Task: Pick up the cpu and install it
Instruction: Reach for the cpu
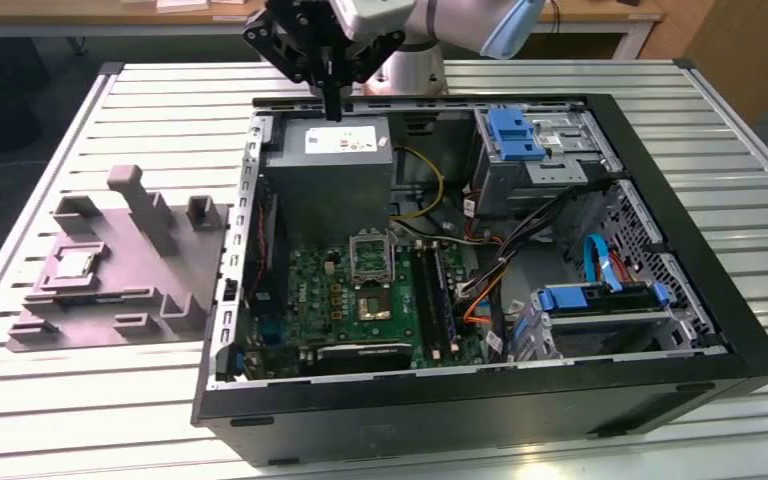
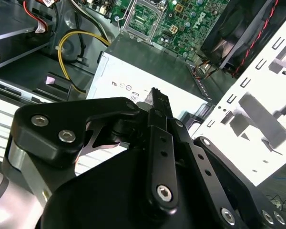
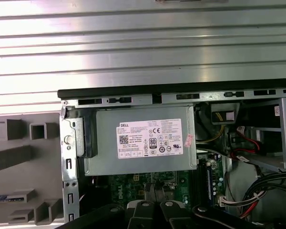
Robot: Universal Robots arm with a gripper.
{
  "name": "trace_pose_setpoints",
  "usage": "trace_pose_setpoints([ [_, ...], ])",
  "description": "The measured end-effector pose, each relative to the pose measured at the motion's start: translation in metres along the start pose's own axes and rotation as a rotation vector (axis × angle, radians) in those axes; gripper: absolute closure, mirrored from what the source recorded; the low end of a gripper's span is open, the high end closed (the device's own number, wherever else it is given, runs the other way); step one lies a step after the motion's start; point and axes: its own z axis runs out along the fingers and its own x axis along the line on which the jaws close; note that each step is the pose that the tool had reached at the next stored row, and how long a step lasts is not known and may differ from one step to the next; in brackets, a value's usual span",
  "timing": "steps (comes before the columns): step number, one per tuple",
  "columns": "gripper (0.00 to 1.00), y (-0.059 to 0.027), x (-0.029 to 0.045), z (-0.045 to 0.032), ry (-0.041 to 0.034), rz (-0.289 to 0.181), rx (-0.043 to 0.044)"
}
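cpu: small pale square chip, lying flat in a recess of the grey moulded fixture, left of centre in the exterior view; nothing touches it; it is outside the case, well apart from the arm.

Fixture rests on the slatted metal table, just beside the left wall of the open computer case.

Inside the case: green motherboard in the lower middle, with the metal-framed socket near its upper edge; socket frame looks unoccupied, though the detail is small; grey power supply above the board; blue drive bracket at upper right.

gripper: upper middle of the exterior view, pointing down over the power supply's rear edge, not touching it; fingers closed together, nothing seen between them; the second wrist view shows the tips meeting above the labelled power supply, the first over the green board just below its edge.
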Motion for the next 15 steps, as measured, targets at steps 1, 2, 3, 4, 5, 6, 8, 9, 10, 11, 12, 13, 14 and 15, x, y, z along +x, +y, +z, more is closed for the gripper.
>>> trace_pose_setpoints([
  [1,0.89,0.0,0.0004,0.0,0.0,0.0,-0.0001],
  [2,0.89,-0.0001,0.0007,0.0,0.0,0.0,-0.0001],
  [3,0.89,-0.0001,0.0007,0.0,0.0,0.0,0.0],
  [4,0.89,-0.0001,0.0008,0.0,0.0,0.0,0.0],
  [5,0.89,-0.0001,0.0008,0.0,0.0,0.0,0.0],
  [6,0.89,-0.0001,0.0009,0.0,0.0,0.0,0.0],
  [8,0.89,-0.0018,0.0243,-0.0007,0.0,0.0,0.0],
  [9,0.89,-0.0018,0.0244,-0.0006,0.0,0.0,-0.0001],
  [10,0.89,-0.0019,0.0246,-0.0007,0.0,0.0,-0.0001],
  [11,0.89,-0.0019,0.0248,-0.0007,0.0,0.0,-0.0001],
  [12,0.89,-0.0019,0.0249,-0.0007,0.0,0.0,0.0],
  [13,0.89,-0.002,0.0271,-0.0007,0.0,0.0,0.0],
  [14,0.89,-0.0022,0.0285,-0.0008,0.0,0.0,0.0],
  [15,0.89,-0.0022,0.0285,-0.0008,0.0,0.0,-0.0001],
])
